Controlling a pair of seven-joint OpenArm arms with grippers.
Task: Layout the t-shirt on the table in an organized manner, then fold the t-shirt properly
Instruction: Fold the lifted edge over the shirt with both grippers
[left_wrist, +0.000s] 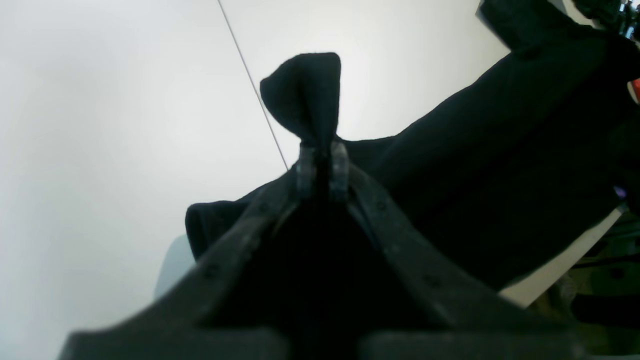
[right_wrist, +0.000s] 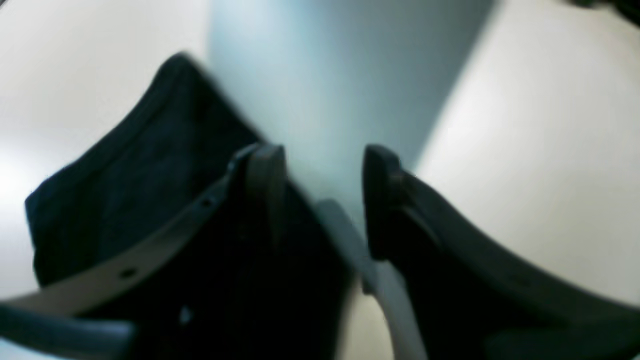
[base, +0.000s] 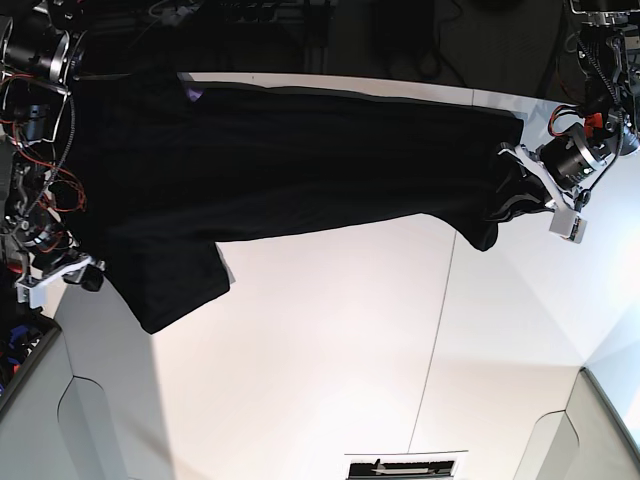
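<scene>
So in the left wrist view, the left gripper (left_wrist: 322, 167) has its jaws pinched tight on a little tuft of the t-shirt (left_wrist: 500, 165), and a nub of black cloth pokes out just past the fingertips. That's a pretty thin bite, so my worry is that any hard tug slides the cloth right out. The rest of the shirt trails away from the gripper toward the far edge of the table (left_wrist: 125, 125), and the thin seam line (left_wrist: 250, 80) in the tabletop runs right up to the gripper. In the right wrist view, the right gripper (right_wrist: 322, 165) has its jaws standing partly apart with nothing between them, just blurry pale tabletop showing through the gap. A flap of the shirt sits just beside one finger, not inside the gap, so if it closes where it is I think it grabs air or only nips a hem. In the base view the shirt is stretched in a long band along the far edge of the table, one end held up at the left gripper, the other end lying on the table near the right gripper. With only one end held, the loose end could drag or bunch, or slip further off the table, and the layout ends up crooked before any folding starts.
</scene>
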